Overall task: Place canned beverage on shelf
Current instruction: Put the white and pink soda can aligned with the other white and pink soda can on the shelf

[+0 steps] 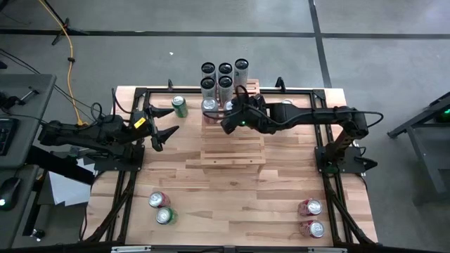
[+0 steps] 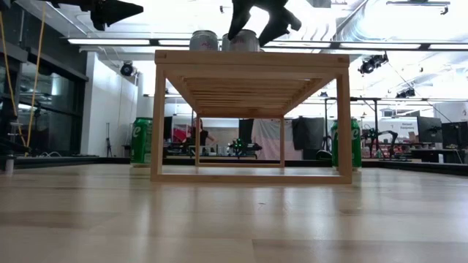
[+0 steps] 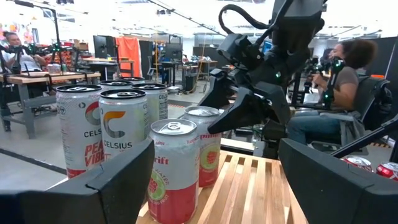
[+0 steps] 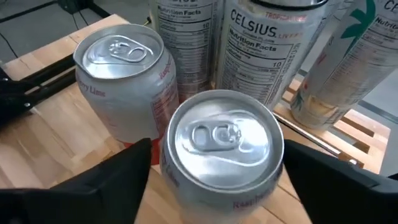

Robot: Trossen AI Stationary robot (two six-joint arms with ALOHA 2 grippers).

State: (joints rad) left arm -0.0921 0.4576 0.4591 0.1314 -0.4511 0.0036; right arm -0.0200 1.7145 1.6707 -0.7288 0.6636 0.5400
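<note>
The pale slatted wooden shelf stands mid-table. At its far end stand several tall Celsius cans, and in front of them two short pink-and-white cans on their bases on the top step. My right gripper is open just above the nearer short can, one finger on each side of its top with gaps showing; it also shows in the low view. My left gripper is open and empty over the table left of the shelf, pointing toward it.
A green can stands on the table left of the shelf's far end, another green can to its right. Two cans stand near-left and two near-right. A seated person is beyond the table.
</note>
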